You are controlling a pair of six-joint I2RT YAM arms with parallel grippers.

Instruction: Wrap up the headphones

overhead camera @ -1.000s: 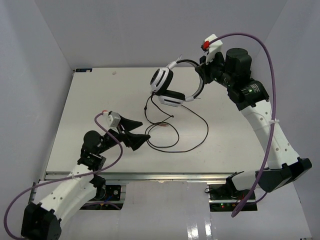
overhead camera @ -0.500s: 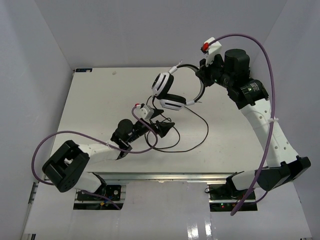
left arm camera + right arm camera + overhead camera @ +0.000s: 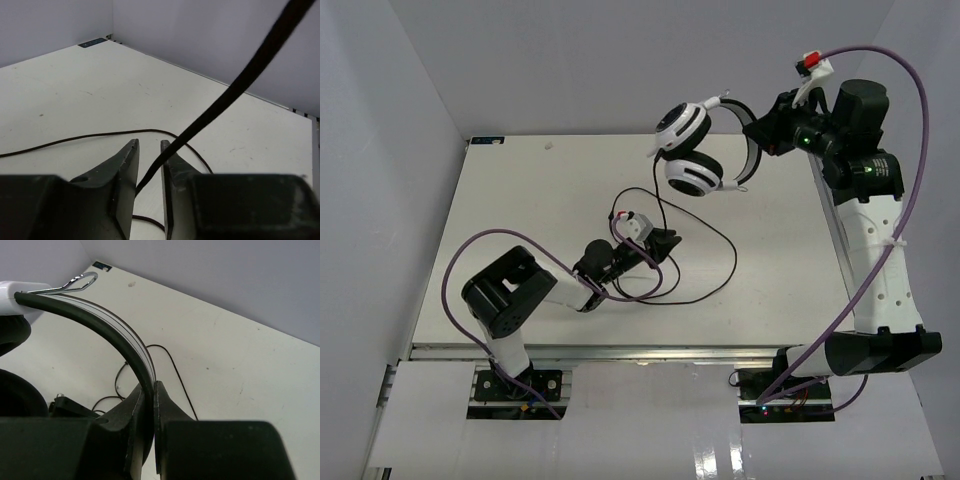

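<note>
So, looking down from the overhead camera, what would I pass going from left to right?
First the left arm's black elbow → headphones → right gripper, closed on their headband → right arm's white forearm.

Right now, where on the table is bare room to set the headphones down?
Free: the far-left stretch of the table, between the left wall and the cord. Crowded: the middle, where cord loops surround the left claw.

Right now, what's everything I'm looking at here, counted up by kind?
Robot arms: 2 (left, right)
Purple cables: 2 (left, right)
Headphones: 1, trailing a black cord
Table: 1
Total: 6
</note>
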